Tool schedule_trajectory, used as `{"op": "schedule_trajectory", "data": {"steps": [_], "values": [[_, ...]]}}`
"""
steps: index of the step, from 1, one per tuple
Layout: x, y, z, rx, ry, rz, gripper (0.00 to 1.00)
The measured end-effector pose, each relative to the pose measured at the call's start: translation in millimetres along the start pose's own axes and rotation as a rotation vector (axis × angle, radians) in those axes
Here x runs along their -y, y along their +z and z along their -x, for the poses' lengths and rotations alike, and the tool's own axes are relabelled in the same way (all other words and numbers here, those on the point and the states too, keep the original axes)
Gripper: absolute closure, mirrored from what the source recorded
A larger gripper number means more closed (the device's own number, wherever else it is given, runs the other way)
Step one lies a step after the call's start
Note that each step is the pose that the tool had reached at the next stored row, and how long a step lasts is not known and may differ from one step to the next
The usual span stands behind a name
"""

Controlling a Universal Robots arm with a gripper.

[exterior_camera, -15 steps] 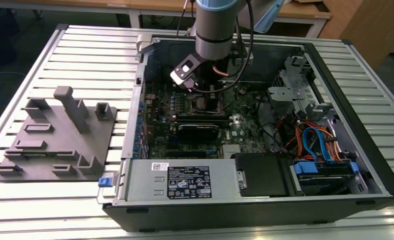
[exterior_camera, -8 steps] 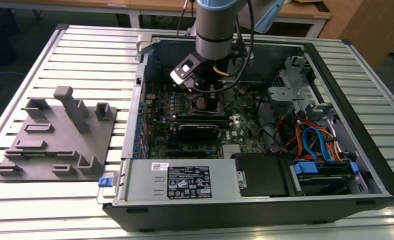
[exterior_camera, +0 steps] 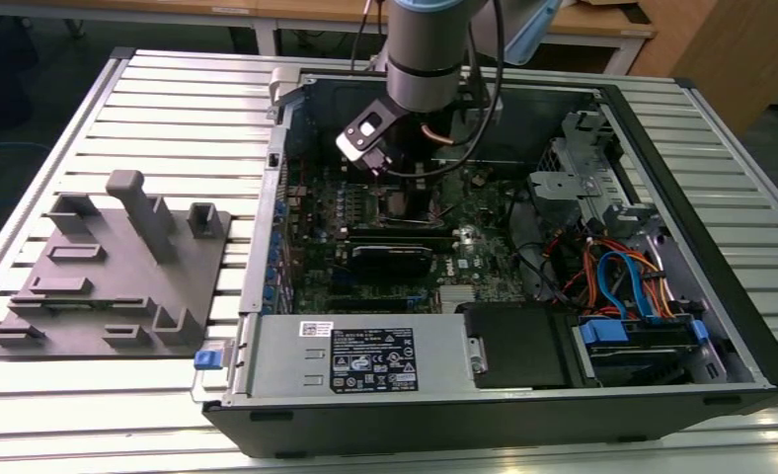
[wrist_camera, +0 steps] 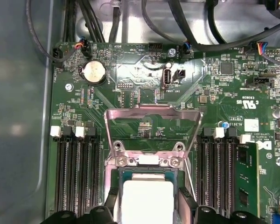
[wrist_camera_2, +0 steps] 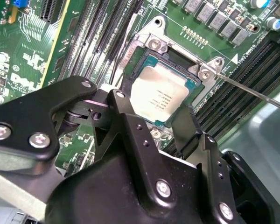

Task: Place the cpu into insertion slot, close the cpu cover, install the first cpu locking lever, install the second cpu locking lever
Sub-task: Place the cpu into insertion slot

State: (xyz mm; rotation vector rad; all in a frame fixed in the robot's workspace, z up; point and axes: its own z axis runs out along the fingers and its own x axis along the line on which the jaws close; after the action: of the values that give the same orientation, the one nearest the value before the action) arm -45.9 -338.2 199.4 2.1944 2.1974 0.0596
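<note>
The chip (wrist_camera_2: pixel 158 93) sits in the socket (wrist_camera_2: pixel 147 46), in the middle of the second wrist view. Your gripper (wrist_camera_2: pixel 154 112) is open over its two side edges. It looks light, stiff and easy to break, so hold only the edges. The cover (wrist_camera: pixel 151 113) stands open just beside it.

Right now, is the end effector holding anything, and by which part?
Nothing, apparently: the end effector straddles the cpu, fingers open beside two opposite edges, while it sits in the insertion slot.
</note>
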Motion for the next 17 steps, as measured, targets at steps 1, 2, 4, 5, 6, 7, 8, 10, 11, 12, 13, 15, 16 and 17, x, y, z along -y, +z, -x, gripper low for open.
{"op": "schedule_trajectory", "data": {"steps": [1, 2, 4, 5, 6, 7, 8, 10, 11, 12, 13, 15, 16, 17], "values": [[-0.1, -1.2, 0.0, 0.0000, 0.000, -0.0010, 0.39], [-0.1, -2.2, 0.0, 0.0000, 0.000, -0.0022, 0.39], [-0.2, -3.0, -0.1, -0.0001, 0.000, -0.0043, 0.39], [-0.2, -3.2, -0.1, -0.0002, 0.000, -0.0052, 0.39], [-0.2, -3.5, 0.0, 0.0000, 0.000, -0.0064, 0.40], [-0.2, -3.9, 0.0, 0.0000, 0.000, -0.0075, 0.47], [-0.3, -4.2, 0.0, 0.0001, 0.000, -0.0089, 0.47], [-0.4, -5.0, 0.0, 0.0001, 0.000, -0.0120, 0.59], [-0.5, -5.5, 0.0, 0.0001, 0.000, -0.0143, 0.59], [-0.6, -5.8, -0.1, -0.0001, 0.000, -0.0165, 0.65], [-0.6, -5.9, -0.1, -0.0002, 0.000, -0.0181, 0.71], [-0.6, -5.9, 0.0, -0.0002, 0.000, -0.0184, 0.76], [-0.6, -6.0, 0.0, 0.0000, 0.000, -0.0186, 0.82], [-0.6, -6.0, 0.0, 0.0000, 0.000, -0.0186, 0.82]]}}
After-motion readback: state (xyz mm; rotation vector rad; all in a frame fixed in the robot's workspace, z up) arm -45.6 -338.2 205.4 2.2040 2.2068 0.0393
